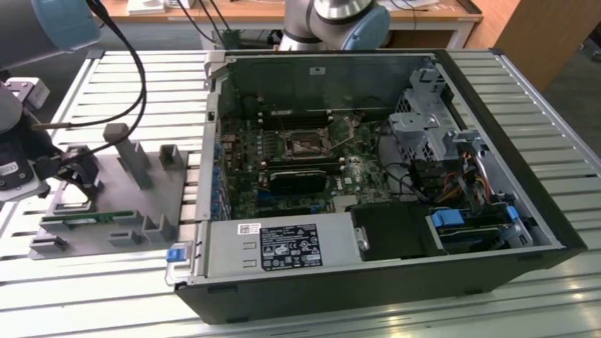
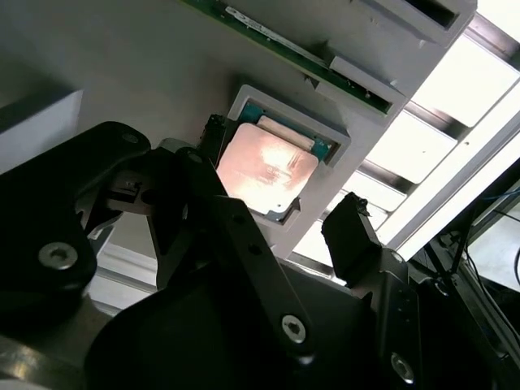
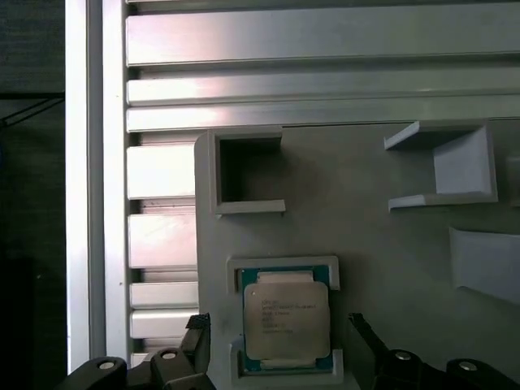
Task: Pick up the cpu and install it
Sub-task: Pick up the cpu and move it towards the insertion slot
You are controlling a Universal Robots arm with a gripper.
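Observation:
The cpu point(image 3: 287, 321) is a flat square chip with a silver top and a green rim. It lies in a shallow grey nest on the grey fixture plate point(image 3: 382, 244), and it reflects light in the second wrist view point(image 2: 266, 168). My gripper point(image 3: 280, 340) is open over it, one black finger point(image 3: 195, 341) on one side and the other finger point(image 3: 367, 335) on the opposite side, both clear of the chip. In the exterior view the gripper point(image 1: 80, 171) hangs over the fixture plate point(image 1: 127, 204) at that view's left. The black-centred socket point(image 1: 305, 146) sits on the motherboard inside the open computer case point(image 1: 526, 211).
A green memory stick point(image 1: 89, 218) lies in a slot at the fixture's front. Grey posts point(image 1: 131, 158) stand on the plate close to the gripper. An empty square pocket point(image 3: 248, 172) and an angled bracket point(image 3: 455, 166) sit beside the cpu nest. Everything rests on a slatted aluminium table point(image 1: 526, 84).

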